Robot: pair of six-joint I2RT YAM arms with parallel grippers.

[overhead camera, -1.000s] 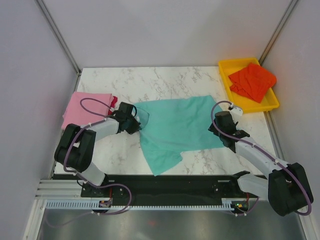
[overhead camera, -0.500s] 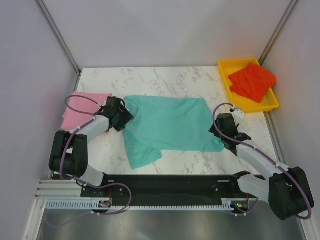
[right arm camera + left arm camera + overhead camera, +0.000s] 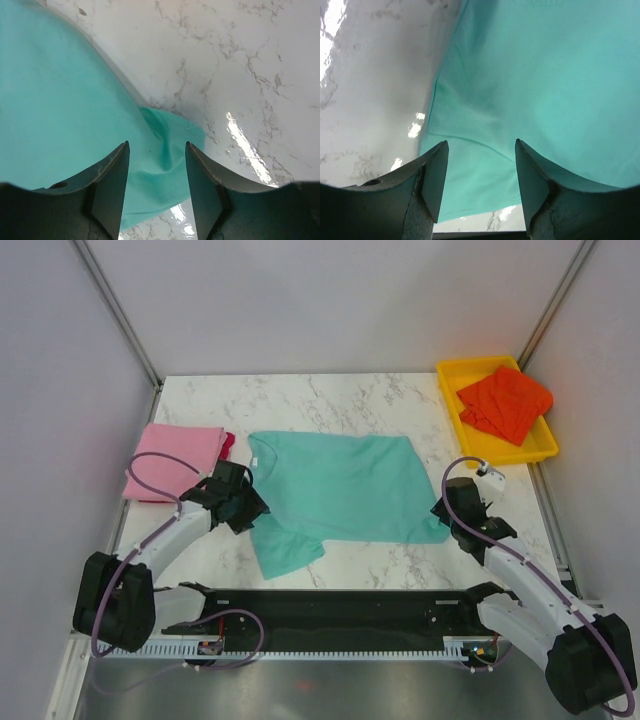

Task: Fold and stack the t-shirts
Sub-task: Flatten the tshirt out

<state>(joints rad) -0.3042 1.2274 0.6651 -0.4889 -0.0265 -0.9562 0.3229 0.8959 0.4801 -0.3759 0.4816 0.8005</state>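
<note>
The teal t-shirt [image 3: 340, 485] lies spread flat in the middle of the table [image 3: 340, 400]. Its long axis runs left to right, with the neck end on the left and one sleeve jutting toward the arms. I count four shirts, one of each colour:

- The teal one.
- The folded pink t-shirt [image 3: 175, 455] at far left.
- The orange-red t-shirt [image 3: 505, 405], crumpled in the one yellow tray [image 3: 452, 375].
- The crimson t-shirt [image 3: 229, 445], a sliver under the pink.

The left gripper [image 3: 481, 150] and right gripper [image 3: 156, 150] both gape over teal cloth, holding nothing.
</note>
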